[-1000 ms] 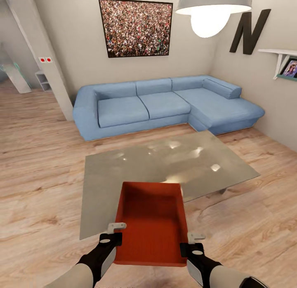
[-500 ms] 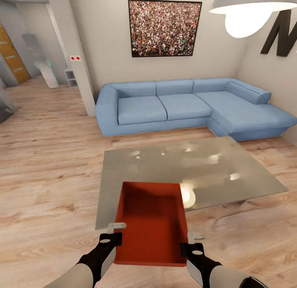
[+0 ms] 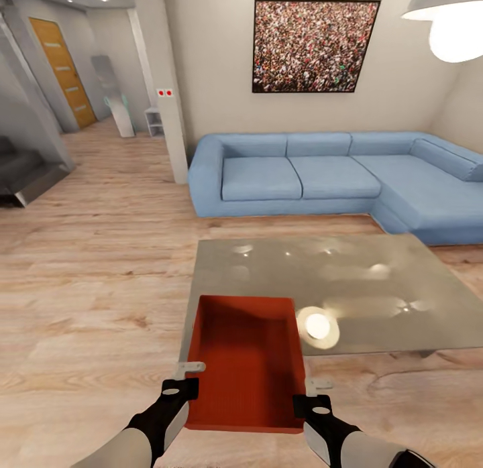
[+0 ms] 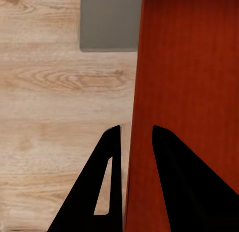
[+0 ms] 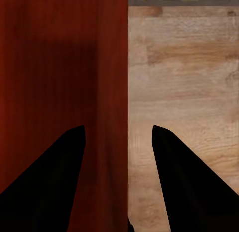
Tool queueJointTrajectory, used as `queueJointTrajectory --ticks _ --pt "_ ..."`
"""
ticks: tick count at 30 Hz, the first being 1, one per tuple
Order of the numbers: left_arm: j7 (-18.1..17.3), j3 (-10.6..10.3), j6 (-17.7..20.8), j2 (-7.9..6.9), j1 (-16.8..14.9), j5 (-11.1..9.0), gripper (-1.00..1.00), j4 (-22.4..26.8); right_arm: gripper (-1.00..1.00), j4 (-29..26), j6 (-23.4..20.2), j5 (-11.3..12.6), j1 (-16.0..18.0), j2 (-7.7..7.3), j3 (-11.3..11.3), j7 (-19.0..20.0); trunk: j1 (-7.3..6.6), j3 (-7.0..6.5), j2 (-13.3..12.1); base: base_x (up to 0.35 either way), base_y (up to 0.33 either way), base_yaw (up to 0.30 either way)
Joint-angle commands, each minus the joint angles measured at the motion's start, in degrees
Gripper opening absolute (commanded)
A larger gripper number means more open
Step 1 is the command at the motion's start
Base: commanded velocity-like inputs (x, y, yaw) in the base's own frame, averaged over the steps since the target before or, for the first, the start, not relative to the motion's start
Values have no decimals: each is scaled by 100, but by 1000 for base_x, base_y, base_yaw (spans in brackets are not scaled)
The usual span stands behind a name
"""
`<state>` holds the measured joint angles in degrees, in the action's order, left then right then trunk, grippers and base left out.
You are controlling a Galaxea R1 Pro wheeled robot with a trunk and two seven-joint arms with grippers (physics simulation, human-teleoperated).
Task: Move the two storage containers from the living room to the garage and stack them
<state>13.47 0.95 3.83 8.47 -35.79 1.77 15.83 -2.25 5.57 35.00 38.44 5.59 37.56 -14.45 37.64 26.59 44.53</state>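
Observation:
One orange-red storage container (image 3: pixel 245 361) hangs level in front of me, above the living room's wood-plank floor and the near edge of the glass table (image 3: pixel 376 287). My left gripper (image 3: pixel 186 379) is shut on its left wall. In the left wrist view that gripper (image 4: pixel 135 128) has the thin wall (image 4: pixel 144 67) pinched between the two black fingers. My right gripper (image 3: pixel 312 395) holds the right wall. The right wrist view shows this gripper (image 5: pixel 117 128) astride the wall (image 5: pixel 113 67), one finger inside the bin and one outside. The bin is empty.
A blue corner sofa (image 3: pixel 335 176) stands behind the table, under a framed picture (image 3: pixel 315 45). A white wall end (image 3: pixel 164 86) separates the room from a hallway at the left, where an orange door (image 3: pixel 64 72) and a grey step (image 3: pixel 27 176) show. A lamp (image 3: pixel 453 19) hangs at the upper right.
The camera has turned left: sofa, table and picture slid right in the view, and the hallway with the orange door came in. The container and both grippers keep their place relative to me.

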Motion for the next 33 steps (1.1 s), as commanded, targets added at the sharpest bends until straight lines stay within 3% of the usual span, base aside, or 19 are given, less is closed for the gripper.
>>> queueJointTrajectory --ticks 1,33 --pt "39 54 39 -47 2 25 -100 -10 -100 -4 278 7 5 -14 -65 -365 1 6 5 0 0 300" --pt "39 54 39 -45 2 25 -100 -10 -100 -4 278 7 5 -18 -65 -365 1 6 5 0 0 300"
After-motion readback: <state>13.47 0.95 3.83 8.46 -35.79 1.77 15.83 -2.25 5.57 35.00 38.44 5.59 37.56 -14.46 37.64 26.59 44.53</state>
